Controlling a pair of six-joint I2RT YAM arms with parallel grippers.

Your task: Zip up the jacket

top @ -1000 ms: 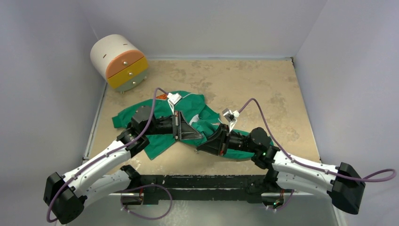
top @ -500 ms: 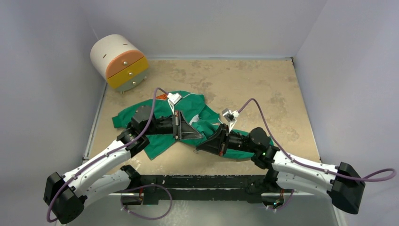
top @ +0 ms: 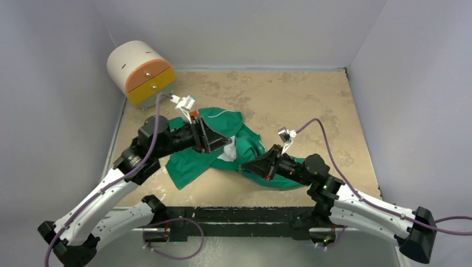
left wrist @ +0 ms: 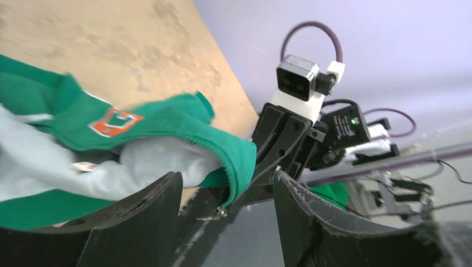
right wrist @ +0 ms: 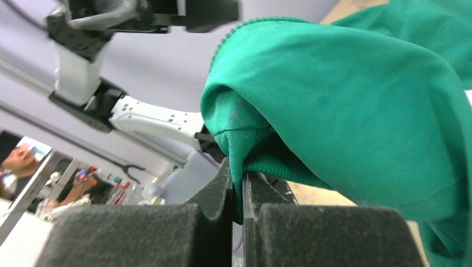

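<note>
My right gripper is clamped on a fold of the jacket. Its jaws are pressed together with green fabric pinched between them, and the cloth bulges up over the fingers. My left gripper has its jaws apart and grips nothing. In its wrist view a green edge of the jacket, pinched by the right gripper beyond, hangs across the gap, and I cannot tell whether it touches either finger. From above, the left gripper sits over the jacket's far part and points toward the right one, which is raised well above the bench at the garment's near right edge. The jacket is crumpled in the middle of the bench with its front unzipped. Pale grey lining shows between the two grippers, and an orange letter patch sits on the chest. A round white drawer unit with orange and yellow fronts stands at the bench's far left corner, apart from the jacket.
</note>
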